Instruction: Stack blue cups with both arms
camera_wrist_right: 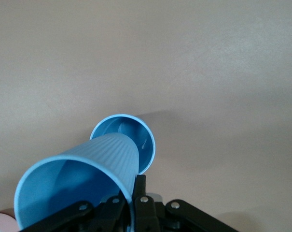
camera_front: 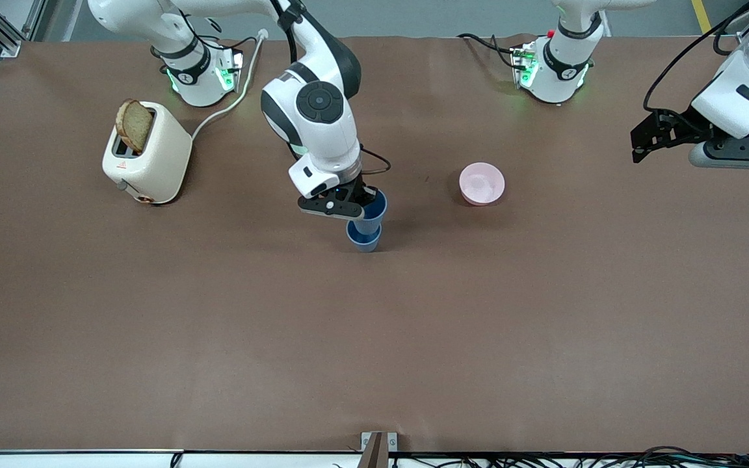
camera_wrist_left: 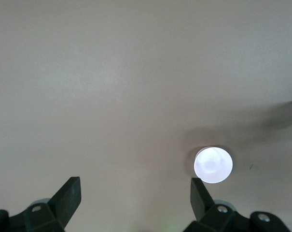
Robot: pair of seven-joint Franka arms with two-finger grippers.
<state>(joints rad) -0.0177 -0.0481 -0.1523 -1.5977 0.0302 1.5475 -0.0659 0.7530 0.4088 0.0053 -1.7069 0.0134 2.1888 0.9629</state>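
Your right gripper (camera_front: 360,207) pinches the rim of one matte blue tapered plastic cup (camera_front: 372,213), holding it over the second blue cup (camera_front: 364,238) standing mid-table. Nearby sits the small round pink bowl (camera_front: 482,184). Your left gripper (camera_front: 657,138) waits with fingers spread above its end of the brown table (camera_front: 374,338).

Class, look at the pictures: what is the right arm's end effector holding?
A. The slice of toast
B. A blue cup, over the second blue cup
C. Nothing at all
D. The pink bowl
B: the right end effector is shut on the rim of one blue cup, held just above the other blue cup standing on the table; the pink bowl lies untouched.
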